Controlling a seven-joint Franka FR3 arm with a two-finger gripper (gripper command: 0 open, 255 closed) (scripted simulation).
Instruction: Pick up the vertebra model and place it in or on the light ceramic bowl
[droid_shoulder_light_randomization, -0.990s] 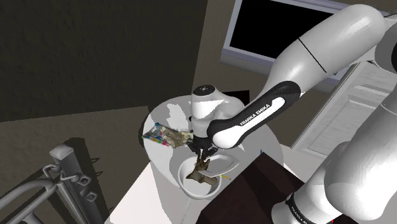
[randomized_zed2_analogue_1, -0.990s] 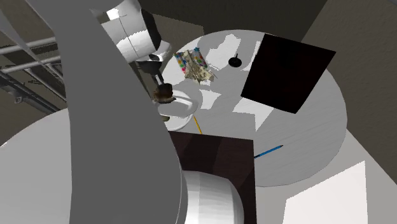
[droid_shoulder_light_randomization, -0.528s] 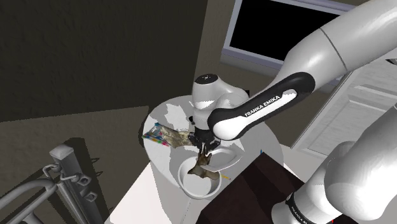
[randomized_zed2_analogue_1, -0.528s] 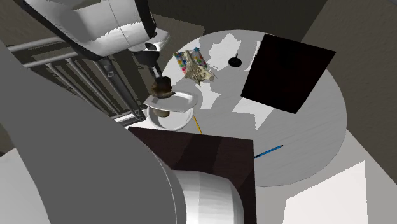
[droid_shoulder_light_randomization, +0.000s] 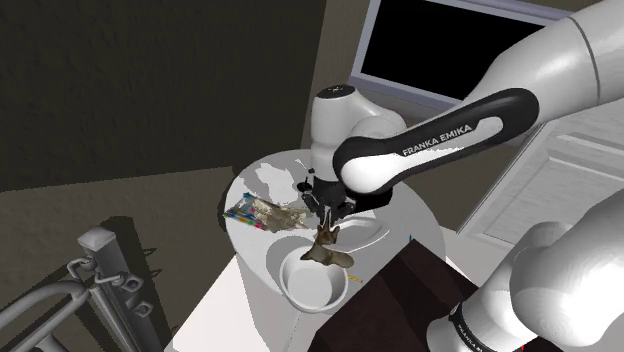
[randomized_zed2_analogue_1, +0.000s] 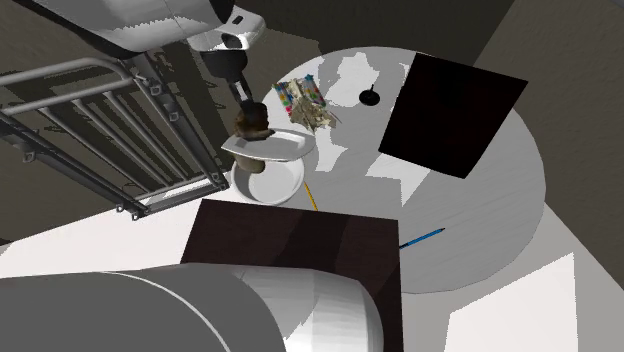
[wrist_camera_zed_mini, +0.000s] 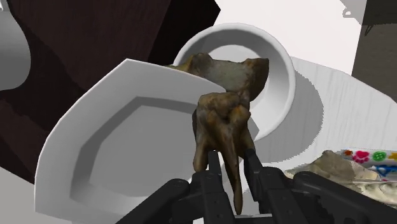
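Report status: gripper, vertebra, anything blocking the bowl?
Gripper shut on vertebra. Vertebra aloft over bowl edge, not released. Plate hangs above part of bowl's rim.

1. The white round bowl (droid_shoulder_light_randomization: 305, 290) is open from above.
2. A tilted white plate (randomized_zed2_analogue_1: 287, 148) crowds its rim on one side.
3. Colourful clutter (droid_shoulder_light_randomization: 262, 212) lies near, and the dark brown stand (randomized_zed2_analogue_1: 300, 240) flanks the bowl.
4. The round white worktop (randomized_zed2_analogue_1: 480, 225) is bare around a blue pen (randomized_zed2_analogue_1: 421, 238).
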